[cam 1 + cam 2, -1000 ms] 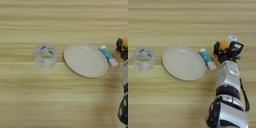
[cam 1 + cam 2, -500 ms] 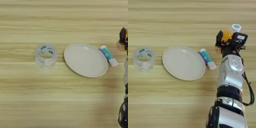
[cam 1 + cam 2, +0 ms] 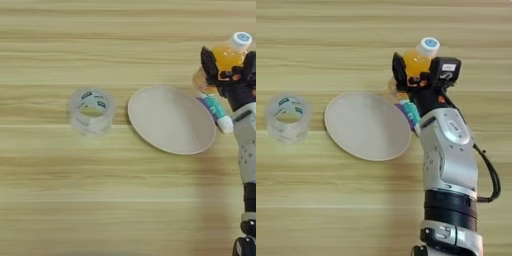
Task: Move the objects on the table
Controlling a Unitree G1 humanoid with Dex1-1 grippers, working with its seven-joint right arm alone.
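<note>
Orange-drink bottle [image 3: 418, 59] is sitting clamped in right gripper [image 3: 415, 70], tilted, cap at 1 o'clock | hanging at plate's [image 3: 363, 125] 1 o'clock, over glue stick [image 3: 216, 108] | risk: slipping from narrow grip onto both.

We see the right gripper [image 3: 415, 75] has carried the orange-drink bottle [image 3: 417, 58] leftward, over the glue stick [image 3: 409, 112], toward the plate [image 3: 351, 129].

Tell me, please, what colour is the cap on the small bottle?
The cap is white with a blue mark on top, clearest in the right eye view.
</note>
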